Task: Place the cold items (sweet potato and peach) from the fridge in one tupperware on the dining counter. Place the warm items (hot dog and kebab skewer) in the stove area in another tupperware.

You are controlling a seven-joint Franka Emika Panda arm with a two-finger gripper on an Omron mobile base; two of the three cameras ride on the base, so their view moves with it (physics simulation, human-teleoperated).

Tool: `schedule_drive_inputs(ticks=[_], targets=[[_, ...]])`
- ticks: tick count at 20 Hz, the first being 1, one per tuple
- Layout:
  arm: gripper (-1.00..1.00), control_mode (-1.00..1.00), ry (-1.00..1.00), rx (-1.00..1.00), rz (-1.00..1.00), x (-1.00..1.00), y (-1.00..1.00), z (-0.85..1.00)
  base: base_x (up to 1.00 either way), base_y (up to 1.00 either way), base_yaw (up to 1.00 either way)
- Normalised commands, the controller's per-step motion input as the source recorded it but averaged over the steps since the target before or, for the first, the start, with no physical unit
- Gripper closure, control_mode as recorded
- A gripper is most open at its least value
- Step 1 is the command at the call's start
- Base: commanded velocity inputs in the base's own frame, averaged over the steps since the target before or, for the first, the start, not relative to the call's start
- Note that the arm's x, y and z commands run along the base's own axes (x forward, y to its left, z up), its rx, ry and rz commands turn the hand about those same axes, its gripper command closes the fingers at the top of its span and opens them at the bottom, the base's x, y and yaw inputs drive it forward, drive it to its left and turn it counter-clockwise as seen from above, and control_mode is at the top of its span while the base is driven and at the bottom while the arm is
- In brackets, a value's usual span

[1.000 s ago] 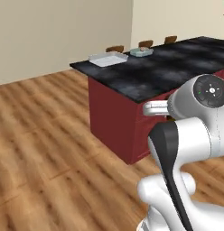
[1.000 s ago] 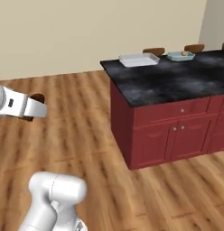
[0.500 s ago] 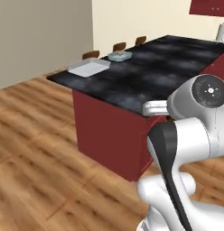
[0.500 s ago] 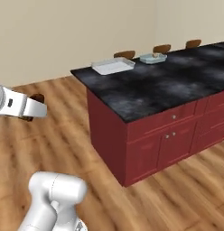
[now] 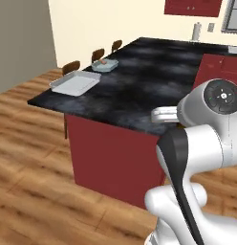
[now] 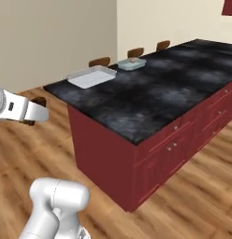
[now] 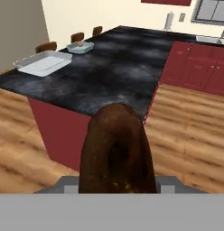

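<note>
Black, mottled stone topped the dark red bench in the left base view. Near its far left corner lay an empty, pale tray-like tub, and just beyond it along the same far edge sat a smaller bluish tub with something pinkish inside. Brown chair backs rose behind that edge. The white arm stood in the lower right, in front of the bench's near side.

In the right base view the same two tubs sat along the far edge, the pale one at the left corner and the bluish one beside it, apart. Drawers with small knobs lined the bench's right face.

In the hand view a dark brown, rounded, elongated item stood upright at the bottom, held in the gripper, whose jaws were closed partway around it; I could not tell which food it was. Beyond it lay the wooden floor and the bench's near corner.
</note>
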Motion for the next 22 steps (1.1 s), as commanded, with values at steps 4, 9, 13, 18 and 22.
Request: schedule_drive_inputs(ticks=[4, 9, 13, 18, 22], targets=[[1.00, 1.00, 0.00, 0.00, 0.00, 0.00, 0.00, 0.00, 0.36, 1.00, -0.32], [1.00, 1.00, 0.00, 0.00, 0.00, 0.00, 0.00, 0.00, 0.17, 1.00, -0.17], [1.00, 1.00, 0.00, 0.00, 0.00, 0.00, 0.00, 0.00, 0.34, 1.00, -0.16], [1.00, 1.00, 0.00, 0.00, 0.00, 0.00, 0.00, 0.00, 0.48, 1.00, -0.22], [1.00, 1.00, 0.00, 0.00, 0.00, 0.00, 0.00, 0.00, 0.54, 1.00, -0.21]])
